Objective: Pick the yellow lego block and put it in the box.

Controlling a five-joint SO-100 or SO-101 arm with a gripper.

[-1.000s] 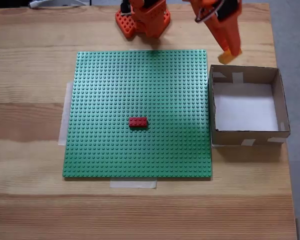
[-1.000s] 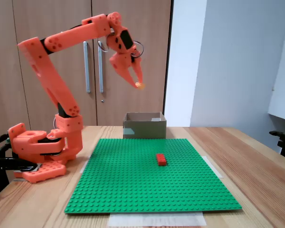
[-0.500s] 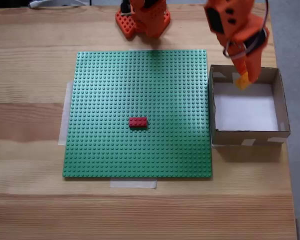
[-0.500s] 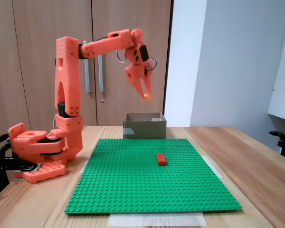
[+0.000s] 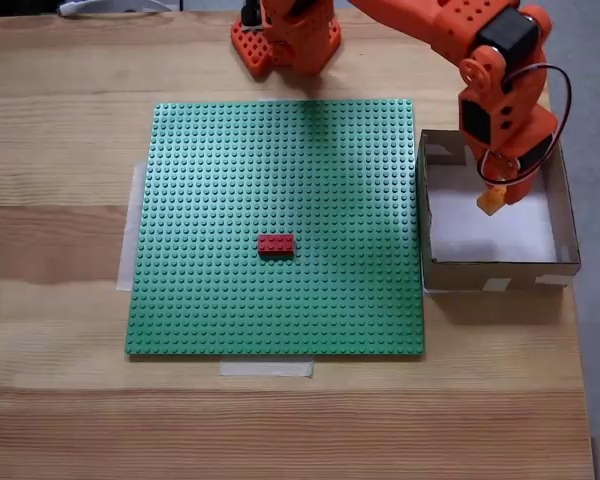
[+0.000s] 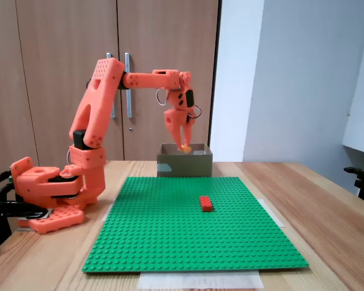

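- Gripper (image 5: 492, 200) pointing down over the box (image 5: 560, 205), fingers closed on the yellow lego block (image 5: 491, 201).
- In the fixed view from the side, gripper (image 6: 185, 145) right at the level of the box (image 6: 184, 165) rim, with the yellow lego block (image 6: 185, 147) clamped at the fingertips — just above the rim, not resting on the bottom.
- Seen from above, block over the white bottom, closer to the far wall of the box than to the near one.
- Box standing just beside the right edge of the green baseplate (image 5: 230, 170), on the wooden table (image 5: 60, 120).
- Red brick (image 5: 276, 243) lying flat near the middle of the baseplate, well apart from the box.
- Arm base (image 6: 45, 197) at the far edge of the table — left of the baseplate in the side view.
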